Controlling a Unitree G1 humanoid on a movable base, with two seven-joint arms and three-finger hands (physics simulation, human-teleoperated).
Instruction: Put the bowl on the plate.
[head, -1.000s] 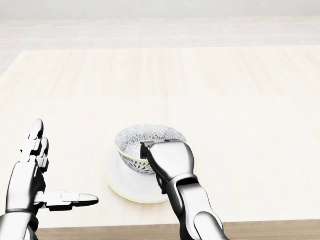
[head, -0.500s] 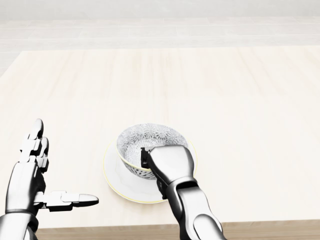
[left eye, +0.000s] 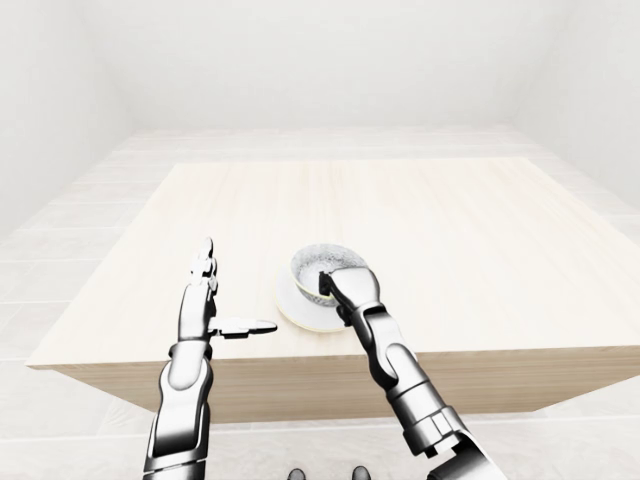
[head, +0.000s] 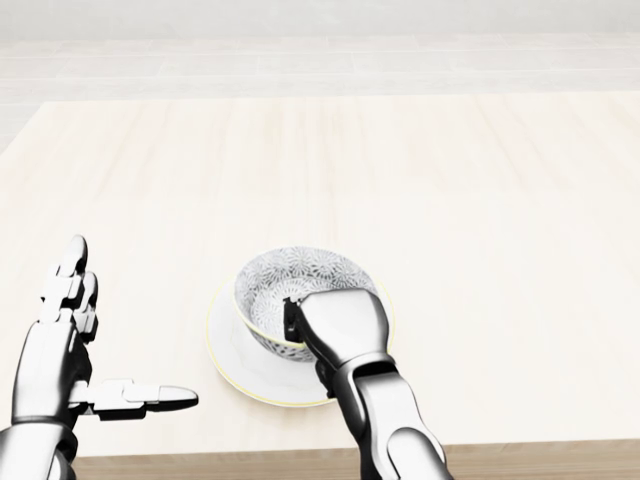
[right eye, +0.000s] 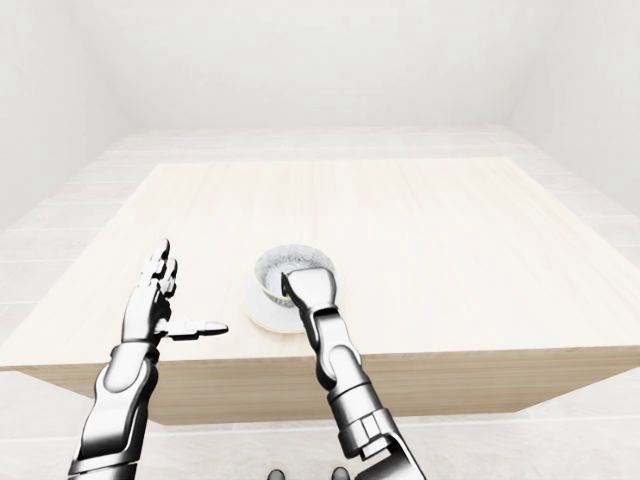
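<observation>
Gripping hand: silver right hand (head: 338, 322), clamped on rim of patterned white ceramic bowl (head: 300, 275).
Bowl: seated on yellow-rimmed white plate (head: 232, 358), near pale wooden table (head: 450, 200) edge at head view's bottom.
Risk: snagged finger on release, tipping bowl.

Matt pale wood table (head: 450, 200), glossy bowl (head: 290, 280), glossy plate (head: 225, 348)

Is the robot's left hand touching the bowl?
No, in the head view the left hand hangs open over the table, apart to the left of the bowl and plate.
</observation>
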